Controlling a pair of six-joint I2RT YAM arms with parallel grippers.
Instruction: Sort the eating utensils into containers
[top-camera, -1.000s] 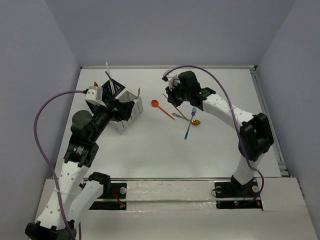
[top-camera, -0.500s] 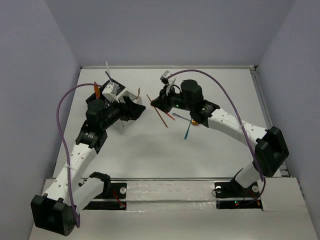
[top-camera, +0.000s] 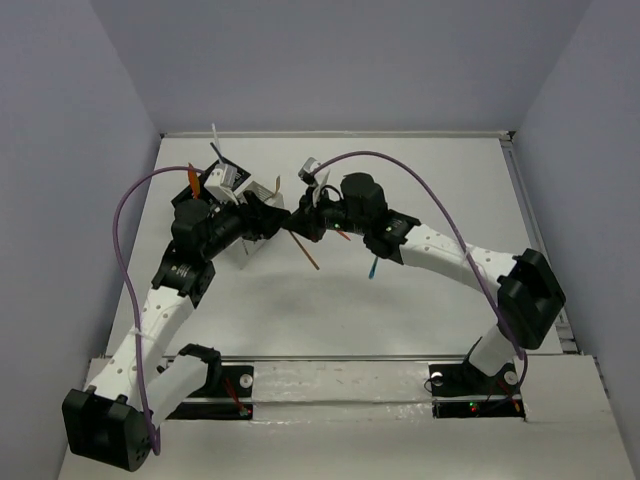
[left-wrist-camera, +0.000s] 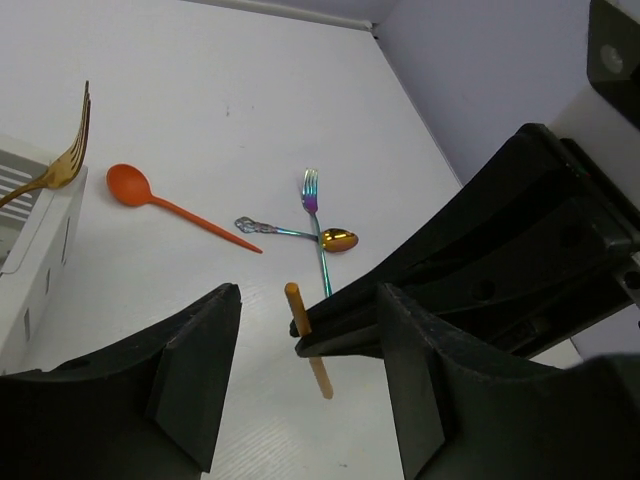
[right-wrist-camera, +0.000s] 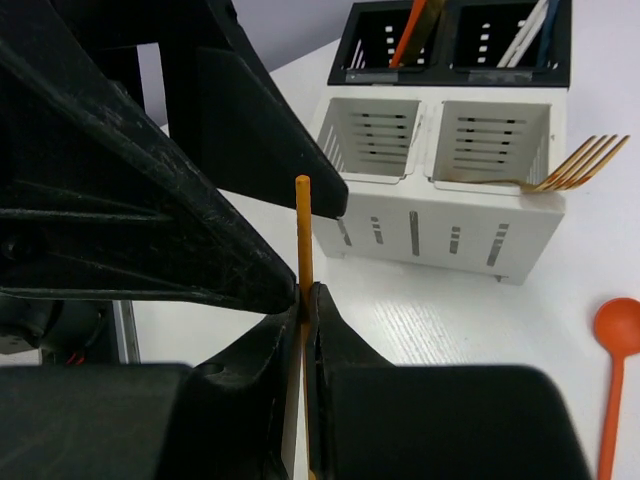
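My right gripper (top-camera: 300, 222) is shut on a thin orange stick (top-camera: 309, 256) and holds it above the table; in the right wrist view (right-wrist-camera: 308, 295) the stick (right-wrist-camera: 303, 225) stands upright between the closed fingers. My left gripper (top-camera: 272, 216) is open and faces it; in the left wrist view (left-wrist-camera: 310, 292) the stick (left-wrist-camera: 305, 335) sits between its spread fingers without touching them. The white caddy (right-wrist-camera: 440, 215) holds a gold fork (right-wrist-camera: 565, 163). The black caddy (right-wrist-camera: 455, 45) behind it holds orange and white utensils.
An orange spoon (left-wrist-camera: 150, 195), a teal fork (left-wrist-camera: 318, 235) and an iridescent spoon (left-wrist-camera: 300, 233) lie on the table to the right of the caddies. In the top view the teal fork (top-camera: 374, 266) shows under the right arm. Walls close in the table's far and side edges.
My right arm has swung left from the utensil pile, carrying the orange stick to the left gripper. The left gripper has turned from the caddies to face it.
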